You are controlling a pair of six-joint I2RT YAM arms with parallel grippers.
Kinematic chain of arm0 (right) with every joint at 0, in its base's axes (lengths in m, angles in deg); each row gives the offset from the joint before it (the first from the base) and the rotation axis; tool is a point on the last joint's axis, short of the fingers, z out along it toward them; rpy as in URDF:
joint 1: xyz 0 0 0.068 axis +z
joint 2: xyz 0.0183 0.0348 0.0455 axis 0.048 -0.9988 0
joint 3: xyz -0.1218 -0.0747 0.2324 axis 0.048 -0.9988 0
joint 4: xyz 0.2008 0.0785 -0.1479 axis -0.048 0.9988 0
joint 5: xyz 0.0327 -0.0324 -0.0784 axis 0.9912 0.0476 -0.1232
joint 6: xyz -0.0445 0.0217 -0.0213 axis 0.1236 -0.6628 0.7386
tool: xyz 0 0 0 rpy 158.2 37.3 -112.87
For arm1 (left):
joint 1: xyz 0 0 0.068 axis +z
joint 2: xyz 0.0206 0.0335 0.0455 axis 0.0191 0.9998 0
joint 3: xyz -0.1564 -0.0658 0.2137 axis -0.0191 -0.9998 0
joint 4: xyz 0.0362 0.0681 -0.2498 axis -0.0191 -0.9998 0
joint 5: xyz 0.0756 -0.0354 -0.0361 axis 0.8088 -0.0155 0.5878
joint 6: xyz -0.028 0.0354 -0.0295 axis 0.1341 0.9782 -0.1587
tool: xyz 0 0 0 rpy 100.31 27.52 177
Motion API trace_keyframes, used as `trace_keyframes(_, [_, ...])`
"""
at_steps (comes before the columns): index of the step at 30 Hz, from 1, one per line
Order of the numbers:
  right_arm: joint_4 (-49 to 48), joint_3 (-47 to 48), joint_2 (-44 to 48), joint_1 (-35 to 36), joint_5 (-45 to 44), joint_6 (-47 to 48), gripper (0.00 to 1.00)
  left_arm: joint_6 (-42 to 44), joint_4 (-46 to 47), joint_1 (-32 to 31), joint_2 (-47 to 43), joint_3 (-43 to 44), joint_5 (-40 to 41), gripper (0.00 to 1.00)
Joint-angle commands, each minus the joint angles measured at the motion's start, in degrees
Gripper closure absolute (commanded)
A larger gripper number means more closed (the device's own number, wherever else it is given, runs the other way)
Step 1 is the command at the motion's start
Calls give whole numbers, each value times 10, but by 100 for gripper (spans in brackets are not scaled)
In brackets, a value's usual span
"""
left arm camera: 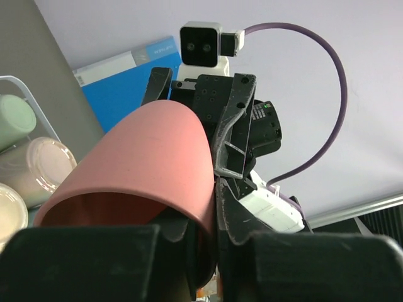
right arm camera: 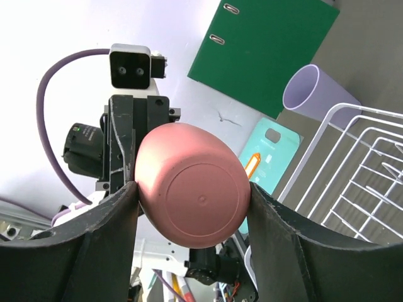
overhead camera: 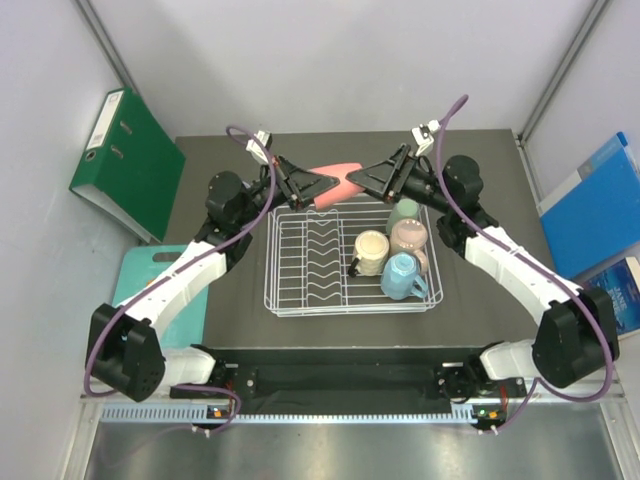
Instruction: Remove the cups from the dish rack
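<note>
Dark grey tabletop between white walls, and the dish rack lies in the middle of it. My left claw hangs above the rack's far edge, clamped on the rim of the salmon-pink cup. One finger is inside the mouth and the other finger presses the outer wall. My right claw meets it from the opposite side, over the same far edge, its two fingers squeezing the cup's closed bottom end. Both claws grip this one cup, which lies on its side in the air above the wires, mouth towards my left wrist and base towards my right.

Four cups sit in the rack's right half. The mint green cup is nearest the far edge, with a pale pinkish cup just in front of it. The light blue cup, which has a handle, is by the near right corner. The cream cup is just left of those last two. Upright prongs run along the rack's middle, left of the cream cup.

A lavender cup is on the table just outside a rack corner, on the side facing the green binder. I cannot tell whether it stands or lies. The binder leans well left of the rack, a teal cutting board lies left of the rack, and a blue folder is well to its right.
</note>
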Motion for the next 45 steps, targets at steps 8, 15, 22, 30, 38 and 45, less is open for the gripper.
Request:
trace_keyframes(8, [207,105,64,5,-103,168,0,207,-291,13,9,150,48,100])
trace_keyframes(15, [427,214,78,5,-294,283,0,373,-585,27,56,355,263,100])
trace_keyframes(22, [552,268,46,8,-365,314,0,438,-865,28,208,558,522,100])
trace_keyframes(30, [596,273,44,11,-404,342,1,474,-960,60,303,655,658,100])
trace_keyframes(38, [609,260,48,11,-411,354,0,470,-965,105,327,668,653,100])
trace_keyframes(45, [609,255,40,11,-408,358,0,460,-938,114,337,629,579,100])
